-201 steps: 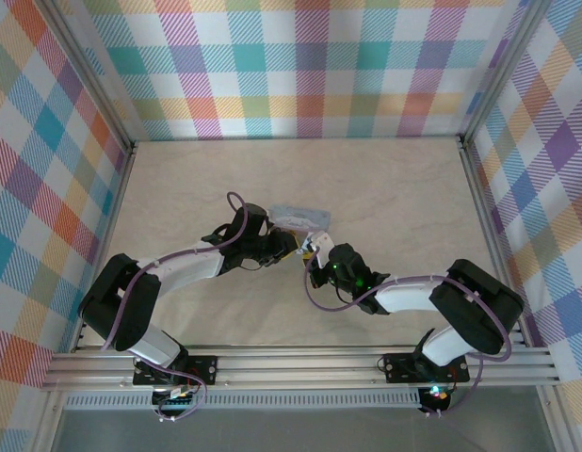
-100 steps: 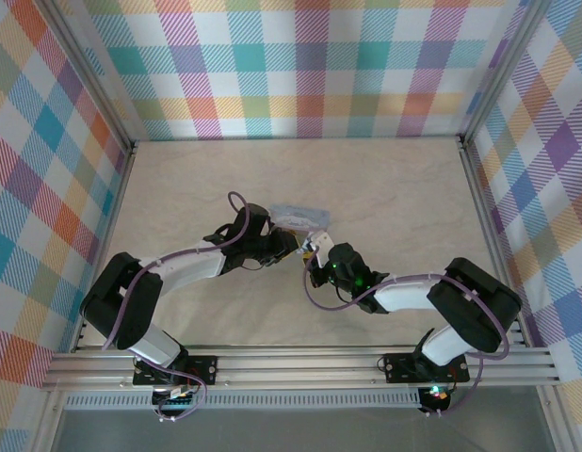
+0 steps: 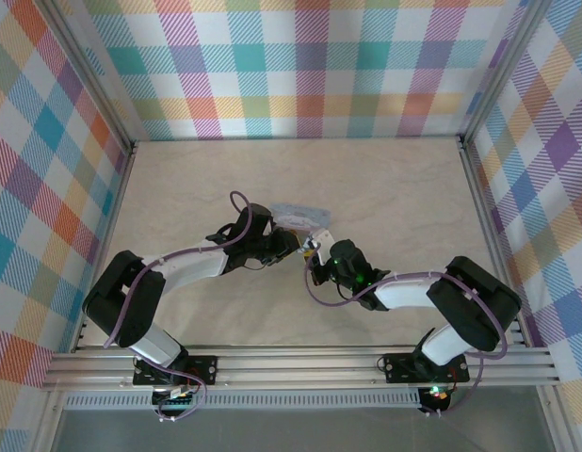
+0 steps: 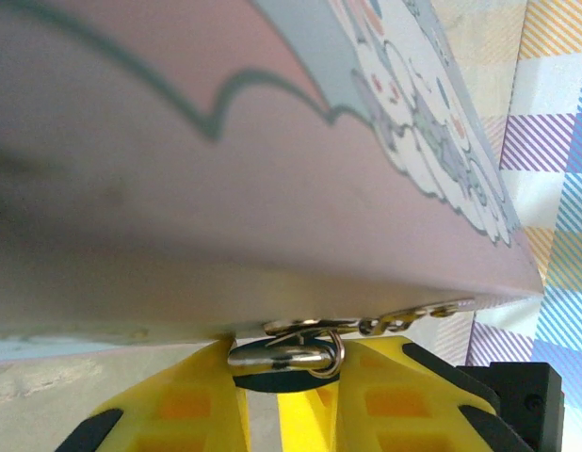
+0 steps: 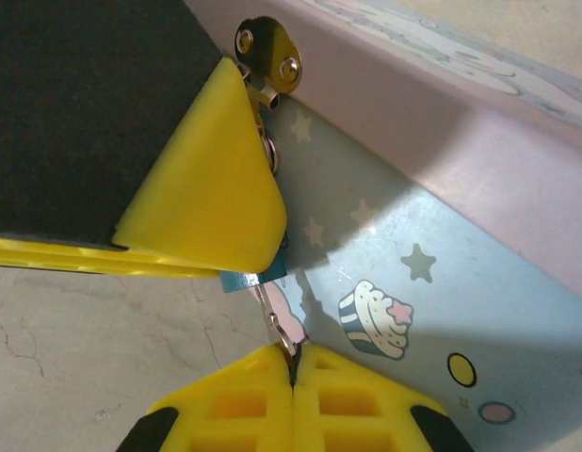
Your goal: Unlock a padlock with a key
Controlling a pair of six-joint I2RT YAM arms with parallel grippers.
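Note:
The padlock (image 5: 246, 281) hangs at the hasp (image 5: 268, 52) of the pale blue tin (image 5: 413, 282); only a teal corner of its body peeks out under a yellow finger (image 5: 206, 198) of the left arm. In the left wrist view its silvery loop (image 4: 277, 356) lies between the pads, and my left gripper (image 4: 287, 379) is shut on the padlock. My right gripper (image 5: 293, 358) is shut on the key (image 5: 275, 320), whose thin blade runs up to the lock body. From above, the left gripper (image 3: 295, 247) and right gripper (image 3: 313, 257) meet tip to tip just in front of the tin (image 3: 296, 214).
The silvery riveted hasp sits along the tin's lower edge. The tin lies mid-table on the beige marbled top (image 3: 395, 198). Checked walls (image 3: 300, 66) close in the back and both sides, with open tabletop all round the arms.
Almost nothing: the right wrist has edged slightly toward the tin. Both grippers stay shut in the same spot.

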